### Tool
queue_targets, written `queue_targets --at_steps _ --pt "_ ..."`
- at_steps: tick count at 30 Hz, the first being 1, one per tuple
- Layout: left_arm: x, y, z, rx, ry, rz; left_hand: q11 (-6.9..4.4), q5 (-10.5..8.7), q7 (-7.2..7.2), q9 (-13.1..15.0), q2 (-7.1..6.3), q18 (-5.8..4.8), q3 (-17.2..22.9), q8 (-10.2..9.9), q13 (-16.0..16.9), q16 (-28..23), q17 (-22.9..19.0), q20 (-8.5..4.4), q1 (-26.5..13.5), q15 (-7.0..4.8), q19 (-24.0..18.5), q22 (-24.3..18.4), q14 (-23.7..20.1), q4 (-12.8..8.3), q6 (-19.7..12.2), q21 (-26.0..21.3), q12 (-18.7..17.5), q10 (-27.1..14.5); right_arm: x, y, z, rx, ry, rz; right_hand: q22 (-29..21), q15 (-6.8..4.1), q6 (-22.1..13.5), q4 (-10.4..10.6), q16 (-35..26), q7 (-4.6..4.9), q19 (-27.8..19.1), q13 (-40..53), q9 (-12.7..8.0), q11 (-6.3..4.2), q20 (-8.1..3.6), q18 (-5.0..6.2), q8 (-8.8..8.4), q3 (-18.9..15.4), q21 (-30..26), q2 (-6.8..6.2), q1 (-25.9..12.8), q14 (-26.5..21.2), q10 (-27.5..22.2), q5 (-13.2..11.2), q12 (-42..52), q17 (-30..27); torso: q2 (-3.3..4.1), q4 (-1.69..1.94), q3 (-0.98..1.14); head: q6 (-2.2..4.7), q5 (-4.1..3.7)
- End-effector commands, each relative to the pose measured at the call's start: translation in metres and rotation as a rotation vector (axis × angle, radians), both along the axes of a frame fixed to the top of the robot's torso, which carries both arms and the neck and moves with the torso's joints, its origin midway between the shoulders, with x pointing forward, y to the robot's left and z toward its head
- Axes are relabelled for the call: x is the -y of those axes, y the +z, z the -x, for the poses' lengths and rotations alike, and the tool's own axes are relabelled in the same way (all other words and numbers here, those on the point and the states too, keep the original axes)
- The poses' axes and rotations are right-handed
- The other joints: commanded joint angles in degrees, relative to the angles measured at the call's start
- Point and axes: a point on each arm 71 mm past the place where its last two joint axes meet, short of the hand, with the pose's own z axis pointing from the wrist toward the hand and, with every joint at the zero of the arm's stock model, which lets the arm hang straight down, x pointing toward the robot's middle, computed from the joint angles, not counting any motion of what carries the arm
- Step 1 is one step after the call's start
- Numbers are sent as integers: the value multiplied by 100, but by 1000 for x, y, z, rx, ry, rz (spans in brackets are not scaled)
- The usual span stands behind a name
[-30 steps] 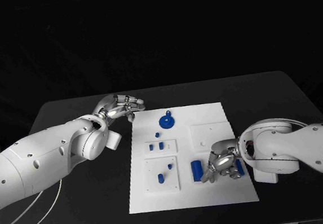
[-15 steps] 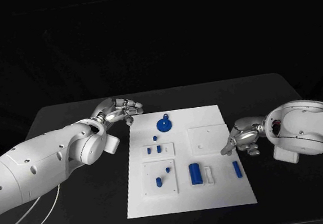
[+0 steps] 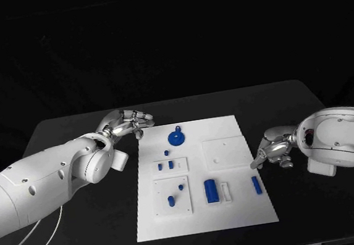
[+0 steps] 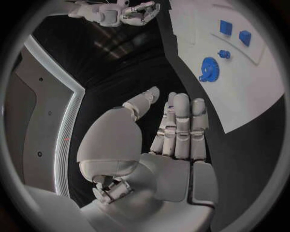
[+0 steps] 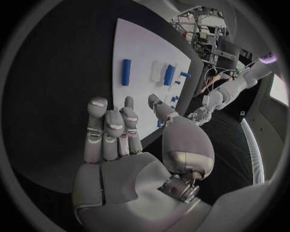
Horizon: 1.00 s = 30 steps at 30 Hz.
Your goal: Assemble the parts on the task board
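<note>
- Table (image 3: 70,129): black, carries everything.
- Task board (image 3: 235,210): white plate lying flat mid-table, between the two hands.
- Left hand (image 3: 127,122): off the board's far left corner, just beside the edge, over bare table. Fingers straight and close together, holding nothing. In the left wrist view the hand (image 4: 175,130) points along the board edge with the gear nearest.
- Right hand (image 3: 274,148): off the board's right edge, about level with its middle. Fingers loosely extended, released, nothing in it (image 5: 118,130).
- Blue gear (image 3: 175,137): far part of the board, closest part to the left hand, apart from it.
- Blue cylinder (image 3: 211,190): near-centre of the board, beside a white slot piece (image 3: 227,191).
- Slim blue bar (image 3: 257,185): near the right edge, the part closest to the right hand, not touched.
- Small blue pegs (image 3: 169,163): left-side plates of the board.
</note>
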Motion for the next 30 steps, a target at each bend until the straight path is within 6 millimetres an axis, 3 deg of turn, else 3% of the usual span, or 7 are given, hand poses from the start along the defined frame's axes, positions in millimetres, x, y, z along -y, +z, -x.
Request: queue_targets --at_steps 1,16,30 --pt "3 0 1 0 -17 15 19 -2 13 -10 2 251 -2 32 -3 -40 10 -65 -43 9 4 6 36 33 -30 -22 22 -33 0 -4 6 -30 37 107 48 -24 57 5 -28 2 22 -14 14 -47 29 117 26 -32 -30 29 42 17 -4 -23 -9 6 2 8 -7 -12 -20" --pt "1 0 1 -1 -14 14 18 -4 12 -11 3 252 -3 36 -3 -41 13 -67 -46 7 4 9 36 38 -30 -23 24 -32 -11 -35 24 -79 64 141 53 -42 102 73 -32 -21 18 -48 31 -70 49 117 36 -17 -31 107 -3 19 1 -28 -50 9 3 12 -6 -71 -49" --pt "0 0 2 -3 -15 14 18 -5 12 -13 7 252 -3 38 -3 -42 15 -67 -49 7 4 11 37 44 -31 -24 25 -32 -27 -50 25 -9 121 189 58 -49 116 100 -36 -27 15 -66 27 -77 52 117 22 46 -30 140 17 19 6 -36 -73 10 4 9 -3 -104 -32"
